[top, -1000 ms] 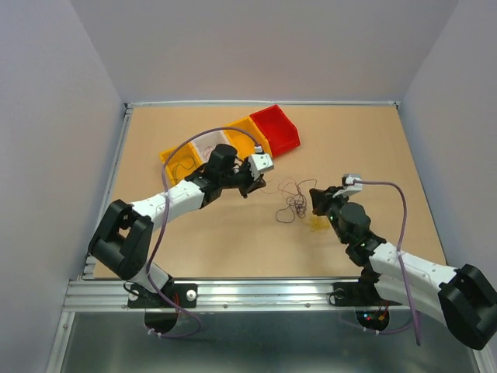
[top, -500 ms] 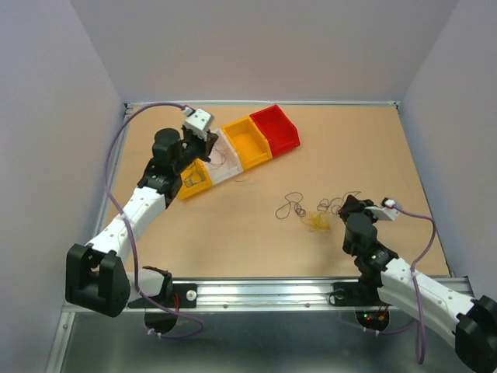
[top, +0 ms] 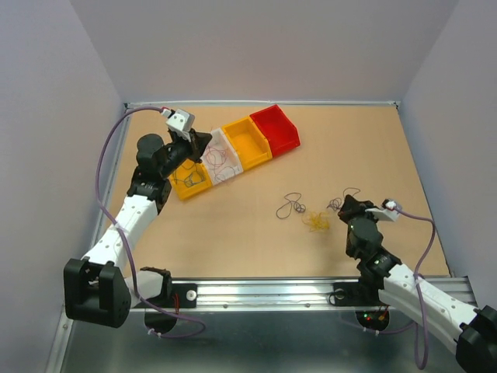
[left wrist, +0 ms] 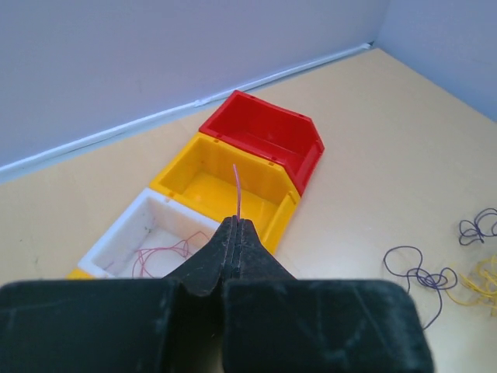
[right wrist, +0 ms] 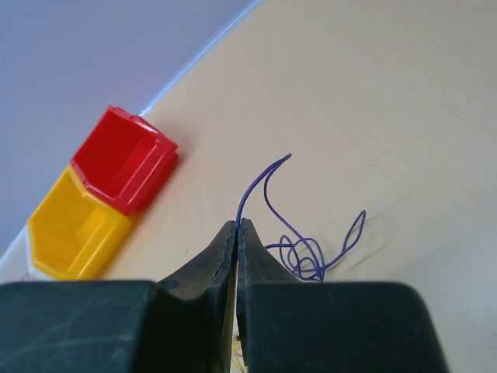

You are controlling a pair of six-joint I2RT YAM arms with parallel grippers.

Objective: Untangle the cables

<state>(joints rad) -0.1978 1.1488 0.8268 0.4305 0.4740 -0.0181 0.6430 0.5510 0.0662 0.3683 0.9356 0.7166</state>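
The cables lie split up on the table: a dark purple loop (top: 291, 206), a yellow clump (top: 316, 222) and a blue cable (right wrist: 307, 256). My right gripper (top: 342, 205) is shut on the blue cable's end, which curves up past its tips (right wrist: 237, 225) while the rest coils on the table. My left gripper (top: 205, 141) hangs over the row of bins, shut on a thin pink cable (left wrist: 237, 186) that sticks out beyond its tips (left wrist: 237, 222). In the left wrist view the purple loops (left wrist: 419, 273) show at the right edge.
Several bins stand in a row at the back left: a yellow bin (top: 190, 180) with dark wires, a white bin (left wrist: 124, 233) with pink wires, another yellow bin (left wrist: 202, 167) and a red bin (left wrist: 264, 128). Walls close in the table.
My left arm has swung from the table's middle back to the bins, carrying the pink cable. My right arm has drawn back toward the near right, pulling the blue cable away from the clump.
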